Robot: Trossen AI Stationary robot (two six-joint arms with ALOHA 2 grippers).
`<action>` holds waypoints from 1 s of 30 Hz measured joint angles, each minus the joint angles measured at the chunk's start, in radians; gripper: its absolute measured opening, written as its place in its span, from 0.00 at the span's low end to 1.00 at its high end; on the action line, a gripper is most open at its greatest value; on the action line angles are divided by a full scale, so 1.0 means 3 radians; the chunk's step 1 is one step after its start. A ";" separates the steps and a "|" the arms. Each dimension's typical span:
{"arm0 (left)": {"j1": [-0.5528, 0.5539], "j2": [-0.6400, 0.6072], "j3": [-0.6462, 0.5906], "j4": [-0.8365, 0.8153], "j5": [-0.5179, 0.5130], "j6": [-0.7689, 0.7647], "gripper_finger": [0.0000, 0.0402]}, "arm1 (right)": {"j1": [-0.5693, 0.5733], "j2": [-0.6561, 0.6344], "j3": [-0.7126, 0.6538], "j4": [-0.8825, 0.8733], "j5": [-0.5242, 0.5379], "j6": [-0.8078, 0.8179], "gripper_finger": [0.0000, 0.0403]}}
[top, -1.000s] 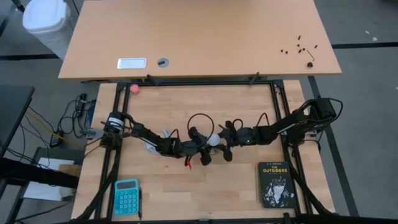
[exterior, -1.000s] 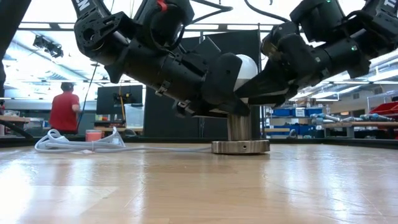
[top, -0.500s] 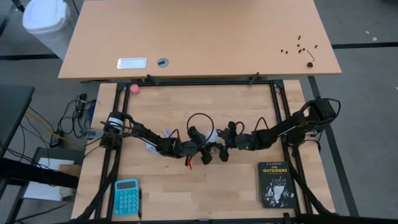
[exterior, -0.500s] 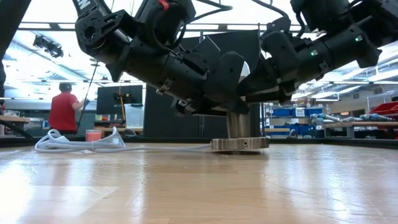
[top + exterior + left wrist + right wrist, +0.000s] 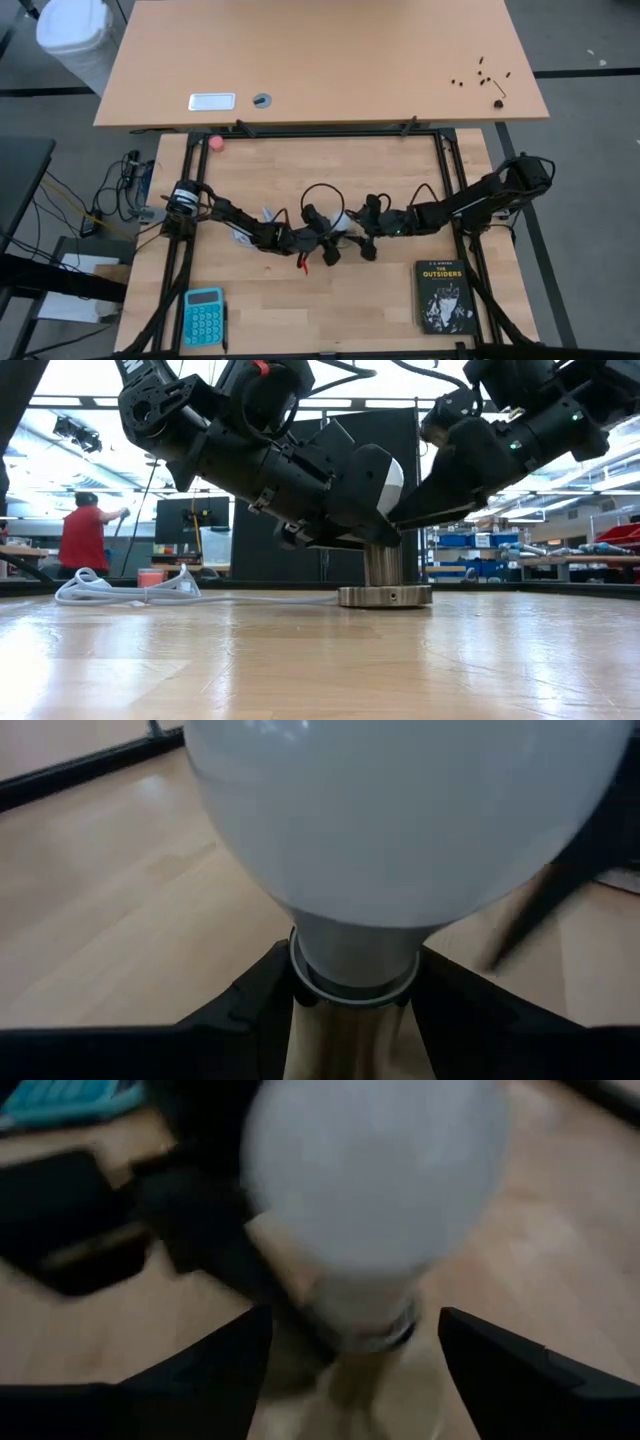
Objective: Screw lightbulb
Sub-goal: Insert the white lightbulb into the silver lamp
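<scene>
lightbulb (image 5: 392, 478) partly hidden, left gripper (image 5: 352, 990) clamping socket (image 5: 385, 582)

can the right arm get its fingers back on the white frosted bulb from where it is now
Probably yes: the right gripper stands open with the white frosted lightbulb straight ahead between its fingers; the left gripper grips lower, at the metal socket.

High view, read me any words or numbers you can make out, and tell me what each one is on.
"THE OUTSIDERS": on the dark book near the table's front right corner.
Smaller print on the book cover: too small to read.
Teal calculator keys: too small to read.
Nothing else legible.
</scene>
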 joint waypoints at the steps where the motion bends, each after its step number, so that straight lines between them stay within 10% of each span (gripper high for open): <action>1: 0.0003 -0.0005 0.0000 -0.0014 -0.0014 -0.0002 0.44 | -0.0005 -0.0053 -0.0004 -0.0059 -0.0057 -0.0028 0.75; 30: 0.0003 -0.0011 0.0000 -0.0098 0.0014 -0.0052 0.44 | -0.0006 -0.0260 -0.0014 -0.0305 -0.0550 -0.0134 0.77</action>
